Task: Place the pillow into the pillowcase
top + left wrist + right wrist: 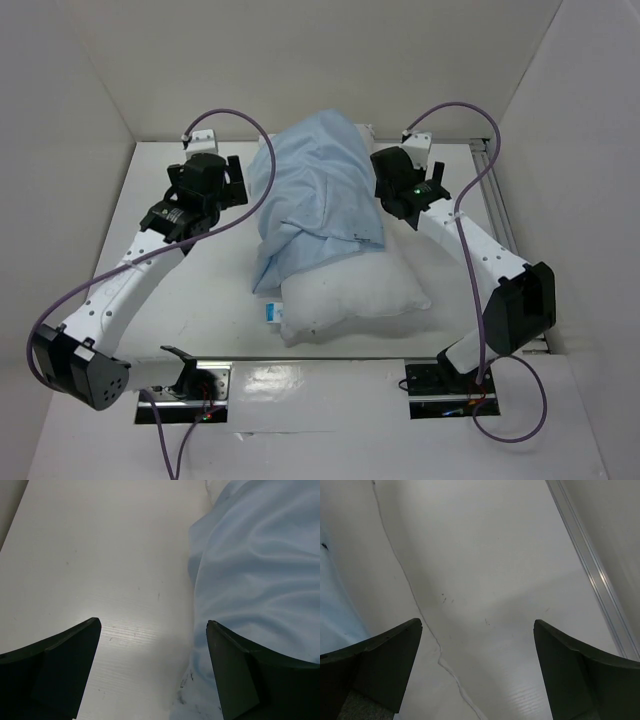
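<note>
at the near edge of the flat white table (pixel 200 290), 2 shiny metal mounting plates (pixel 440 385) carry the arm bases. just beyond them, in the middle of the table, lies the large soft white stuffed rectangular pillow (pixel 350 295). its near end is bare, and a small blue-and-white tag (pixel 272 313) sticks out at its near left corner. the far part of the pillow is covered by the thin, wrinkled light blue cloth pillowcase (pixel 315 185). the pillowcase's near hem runs slantwise across the pillow, nearer on the left than on the right.

the left gripper (pixel 236 178) hangs just beside the left flank of the pillowcase, jaws spread wide and holding nothing. in its wrist view the 2 black fingers (pixel 55 670) stand well apart over the table. the right-hand one overlaps the blue cloth, though i cannot tell if it touches.

the right gripper (pixel 388 175) sits just beside the right flank of the pillowcase, likewise released and empty. its wrist view shows 2 black fingers (pixel 375 665) wide apart above the white surface, with a sliver of blue cloth at the left edge. a thin wavy line (pixel 415 605) crosses the surface, and a silver aluminium rail (pixel 590 565) runs along the right. purple cables (pixel 462 104) arc over both arms, and plain white walls (pixel 300 60) enclose the table beyond.
</note>
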